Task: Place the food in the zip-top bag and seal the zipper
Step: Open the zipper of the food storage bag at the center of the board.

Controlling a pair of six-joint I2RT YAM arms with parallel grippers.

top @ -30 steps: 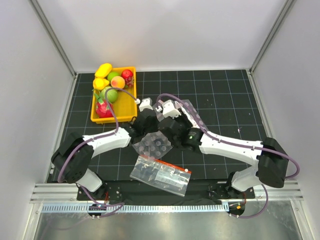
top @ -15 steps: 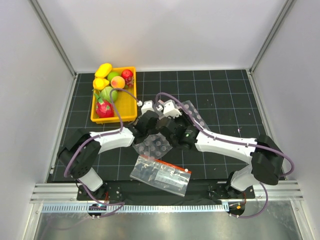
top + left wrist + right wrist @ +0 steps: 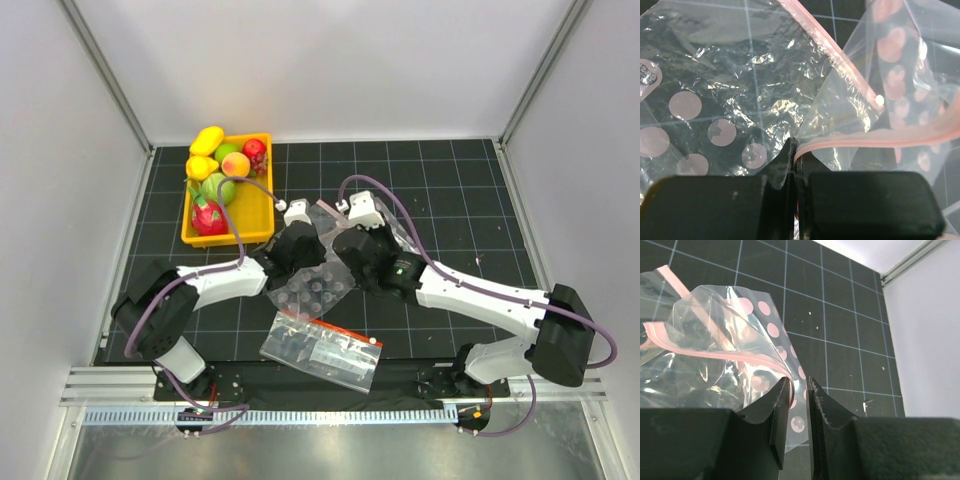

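Mid-counter (image 3: pixel 450 190), the left end effector (image 3: pixel 796 150) pinches the zipper (image 3: pixel 880 138) of the zip-top bag (image 3: pixel 840 100). The right end effector (image 3: pixel 799 385), jaws slightly apart, noses its rim. Pulling the lips apart gently should open a mouth for the food (image 3: pixel 222 175), waiting in the yellow tray (image 3: pixel 255 222) beyond.

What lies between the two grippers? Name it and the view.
The zip-top bag spans the stretch between the left gripper and the right gripper, with the left one shut on its pink zipper. The top view shows it.
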